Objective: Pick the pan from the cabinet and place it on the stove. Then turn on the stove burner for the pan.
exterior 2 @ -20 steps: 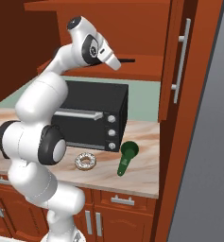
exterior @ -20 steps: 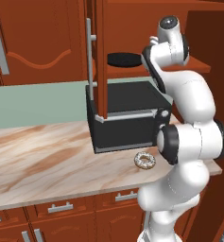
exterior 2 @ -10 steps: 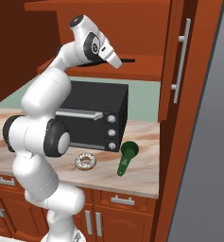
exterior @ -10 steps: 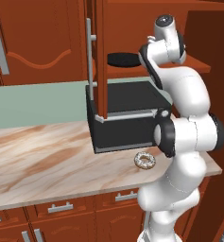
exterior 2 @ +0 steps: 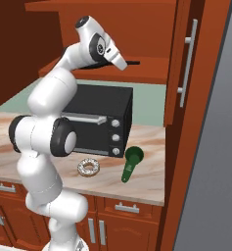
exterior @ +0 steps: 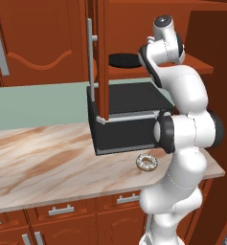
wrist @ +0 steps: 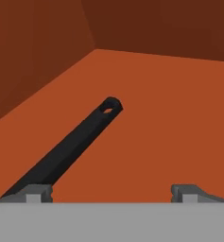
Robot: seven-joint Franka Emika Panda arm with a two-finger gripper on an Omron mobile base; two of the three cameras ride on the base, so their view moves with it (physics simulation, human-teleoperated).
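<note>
The black pan [exterior: 124,60] lies flat on the shelf of the open cabinet [exterior: 134,19], above the toaster oven. Its long handle [exterior 2: 132,62] points right, along the shelf. In the hand view the handle [wrist: 71,146] runs from the lower left up to its holed tip. My gripper [wrist: 112,191] is open just short of the handle, whose near end lies by the left fingertip [wrist: 38,191]; nothing is between the fingers. From the right base view the gripper [exterior 2: 121,62] hovers at the shelf's front. The stove is out of view.
The cabinet door [exterior: 101,57] stands open edge-on left of the arm, and a second door [exterior 2: 178,63] stands to the right. A black toaster oven [exterior 2: 103,122] sits on the marble counter [exterior: 38,162], with a doughnut [exterior 2: 88,167] and a green scoop [exterior 2: 131,163] in front.
The arm has shifted slightly up and in toward the shelf. The pan has not moved and the jaws have stayed open.
</note>
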